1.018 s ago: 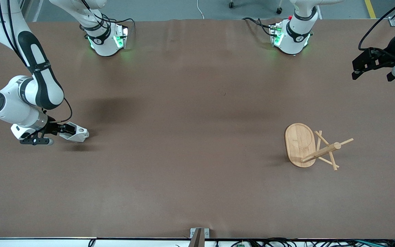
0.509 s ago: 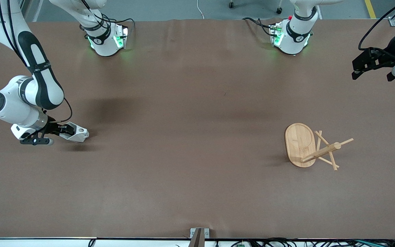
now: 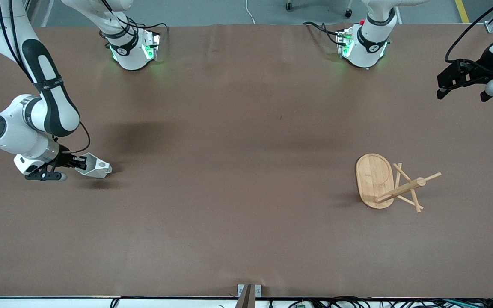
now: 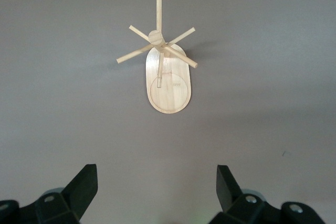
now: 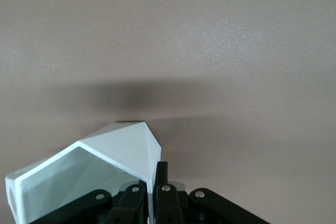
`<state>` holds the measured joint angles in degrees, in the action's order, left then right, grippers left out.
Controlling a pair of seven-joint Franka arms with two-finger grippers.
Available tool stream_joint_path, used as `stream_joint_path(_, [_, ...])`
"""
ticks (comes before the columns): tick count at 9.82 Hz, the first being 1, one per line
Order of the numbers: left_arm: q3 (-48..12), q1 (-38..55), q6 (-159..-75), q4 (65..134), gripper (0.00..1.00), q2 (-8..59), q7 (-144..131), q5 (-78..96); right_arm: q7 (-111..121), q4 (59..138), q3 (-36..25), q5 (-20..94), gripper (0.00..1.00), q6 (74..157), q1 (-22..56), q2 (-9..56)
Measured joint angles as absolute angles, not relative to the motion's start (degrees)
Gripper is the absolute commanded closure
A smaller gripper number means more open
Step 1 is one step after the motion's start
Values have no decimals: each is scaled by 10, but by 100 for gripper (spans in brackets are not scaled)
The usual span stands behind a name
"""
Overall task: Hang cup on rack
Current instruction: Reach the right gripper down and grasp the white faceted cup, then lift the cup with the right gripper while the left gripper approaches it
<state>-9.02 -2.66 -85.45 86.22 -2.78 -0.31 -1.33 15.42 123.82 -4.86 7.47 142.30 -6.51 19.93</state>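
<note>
On the brown table [image 3: 238,128], the cup [image 3: 94,168] is gripped by the right gripper [image 3: 76,162] at the right arm's end, while the left gripper [image 3: 460,79] is held spread apart, waiting well apart from the rack [image 3: 390,183].

High front overview, two wrist close-ups

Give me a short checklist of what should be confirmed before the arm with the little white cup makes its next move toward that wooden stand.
1. Grasp: the right gripper is shut on the wall of the small white angular cup. Ok.
2. Cup off the table: its shadow lies just under it on the brown table, but contact is unclear. Cannot tell.
3. Light bamboo rack upright: its oval base stands on the table, post up, pegs spread. Ok.
4. Pegs free: nothing hangs on them. Ok.
5. Path from cup to rack: only bare table shows between them. Ok.
6. Left gripper out of the way: open, waiting above the table's edge at the left arm's end. Ok.
</note>
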Motion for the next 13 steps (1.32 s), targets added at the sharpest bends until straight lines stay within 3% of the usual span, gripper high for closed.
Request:
stream_joint_path(2, [-90, -27, -854, 862, 0, -28, -3, -13, 157, 1220, -46, 75, 99, 1377, -65, 195])
stream_joint_path(5, [-92, -26, -854, 862, 0, -28, -3, -13, 161, 1101, -16, 88, 99, 1201, -62, 154])
stream_joint_path(7, [-97, -26, -854, 862, 0, -28, -3, -8, 166, 1060, 9, 216, 99, 1134, -58, 145])
stream_joint_path(13, [-120, -9, -855, 862, 0, -25, 46, 152, 181, 1077, 146, 566, 99, 1121, -47, 158])
